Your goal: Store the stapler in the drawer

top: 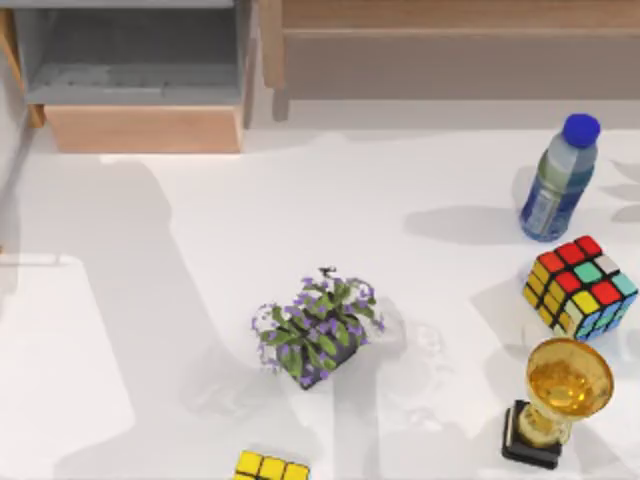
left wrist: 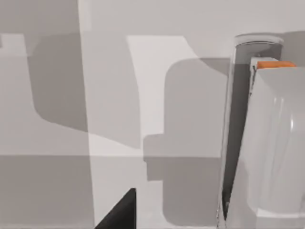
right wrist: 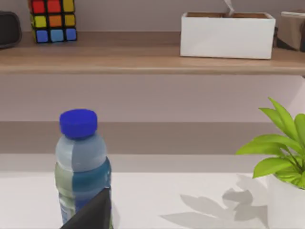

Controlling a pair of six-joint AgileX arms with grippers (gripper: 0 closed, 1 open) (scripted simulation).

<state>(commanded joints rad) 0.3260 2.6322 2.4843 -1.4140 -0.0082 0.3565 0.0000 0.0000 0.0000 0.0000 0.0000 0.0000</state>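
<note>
Top view: the tabletop [top: 200,300] is kept bare on the left, and the drawer [top: 145,128] is left pulled open at its far left corner, grey inside exposed to receive the stapler.

Clutter is confined to the middle and right: the potted plant [top: 318,328], two cubes, trophy [top: 560,395] and water bottle [top: 558,180]. In the left wrist view the stapler [left wrist: 276,157] is seen close by the left gripper [left wrist: 116,214], over bare tabletop, probably being carried and not yet in the drawer. The right gripper [right wrist: 90,212] is parked beside the water bottle. Whether either set of fingers is spread or pressed together cannot be told.
</note>
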